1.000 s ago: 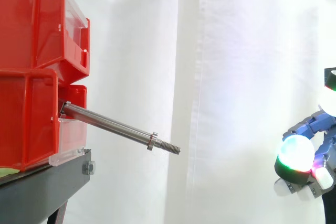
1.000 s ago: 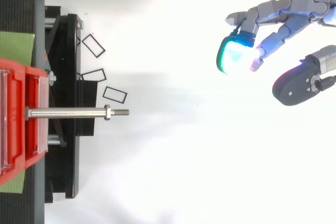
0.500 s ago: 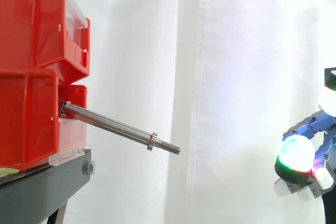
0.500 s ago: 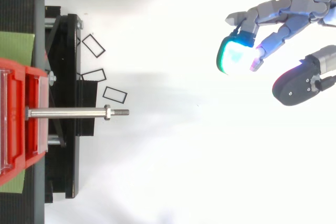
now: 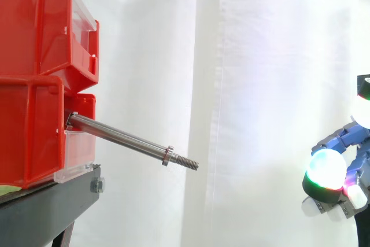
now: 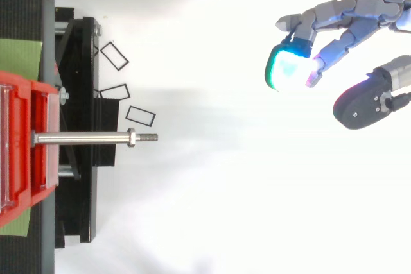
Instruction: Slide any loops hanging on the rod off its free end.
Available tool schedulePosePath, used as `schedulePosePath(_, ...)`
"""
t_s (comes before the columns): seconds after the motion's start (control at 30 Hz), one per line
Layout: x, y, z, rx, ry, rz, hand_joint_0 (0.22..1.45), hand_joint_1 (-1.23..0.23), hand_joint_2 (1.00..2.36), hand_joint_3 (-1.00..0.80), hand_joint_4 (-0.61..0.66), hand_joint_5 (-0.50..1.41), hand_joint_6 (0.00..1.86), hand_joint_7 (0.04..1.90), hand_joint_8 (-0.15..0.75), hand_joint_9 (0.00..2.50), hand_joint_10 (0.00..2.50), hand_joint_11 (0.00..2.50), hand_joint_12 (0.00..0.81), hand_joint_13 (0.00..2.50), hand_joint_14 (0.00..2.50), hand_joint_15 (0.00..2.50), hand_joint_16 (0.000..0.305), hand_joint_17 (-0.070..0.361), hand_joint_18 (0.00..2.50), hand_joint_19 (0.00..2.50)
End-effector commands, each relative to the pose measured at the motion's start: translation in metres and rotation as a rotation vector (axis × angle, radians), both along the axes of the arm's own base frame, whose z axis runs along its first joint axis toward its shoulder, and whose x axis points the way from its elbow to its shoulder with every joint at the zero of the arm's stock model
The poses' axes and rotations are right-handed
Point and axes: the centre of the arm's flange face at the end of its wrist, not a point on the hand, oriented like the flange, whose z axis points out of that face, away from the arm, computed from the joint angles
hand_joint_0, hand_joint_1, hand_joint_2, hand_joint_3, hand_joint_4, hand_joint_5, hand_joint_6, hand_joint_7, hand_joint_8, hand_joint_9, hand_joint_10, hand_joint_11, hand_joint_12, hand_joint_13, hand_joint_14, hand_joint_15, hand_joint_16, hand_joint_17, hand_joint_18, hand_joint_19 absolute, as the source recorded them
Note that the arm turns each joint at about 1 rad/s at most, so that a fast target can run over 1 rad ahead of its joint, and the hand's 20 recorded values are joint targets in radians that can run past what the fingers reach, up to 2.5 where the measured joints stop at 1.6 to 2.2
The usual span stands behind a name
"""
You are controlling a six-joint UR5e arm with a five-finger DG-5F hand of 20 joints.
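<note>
Rod looks bare, no loops on it as far as both views show, well off from the hand, which hangs open and empty, so nothing's left to slide.

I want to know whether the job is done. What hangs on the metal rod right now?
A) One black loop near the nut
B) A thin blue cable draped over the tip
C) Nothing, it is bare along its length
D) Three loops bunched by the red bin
C: the rod is bare from the red bin to its threaded tip in both views, and the open hand is well off to the right, apart from it.
</note>
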Motion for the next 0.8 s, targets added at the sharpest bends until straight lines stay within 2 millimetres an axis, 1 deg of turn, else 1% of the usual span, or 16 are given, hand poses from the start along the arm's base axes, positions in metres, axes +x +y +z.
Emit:
schedulePosePath(0.0, 0.0001, 0.0, 0.0001, 0.0, 0.0, 0.0, 0.57, -0.61, 1.0, -0.48, 0.28, -0.16, 0.5, 0.94, 0.249, 0.73, 0.01, 0.24, 0.207, 0.11, 0.0, 0.0, 0.032, 0.073, 0.0, 0.19)
schedulePosePath(0.43, 0.0001, 0.0, 0.0001, 0.0, 0.0, 0.0, 0.57, -0.61, 1.0, -0.48, 0.28, -0.16, 0.5, 0.94, 0.249, 0.73, 0.01, 0.24, 0.207, 0.11, 0.0, 0.0, 0.032, 0.072, 0.0, 0.17)
schedulePosePath(0.6, -0.0005, -0.0028, 0.0001, 0.0, 0.0, -0.005, 0.57, -0.61, 1.0, -0.48, 0.28, -0.16, 0.5, 0.94, 0.25, 0.73, 0.01, 0.24, 0.209, 0.12, 0.0, 0.0, 0.033, 0.075, 0.0, 0.16)
schedulePosePath(0.77, -0.0003, -0.0019, 0.0001, 0.0, 0.0, -0.003, 0.57, -0.61, 1.0, -0.48, 0.28, -0.16, 0.5, 0.94, 0.256, 0.74, 0.01, 0.25, 0.199, 0.14, 0.0, 0.0, 0.031, 0.07, 0.02, 0.19)
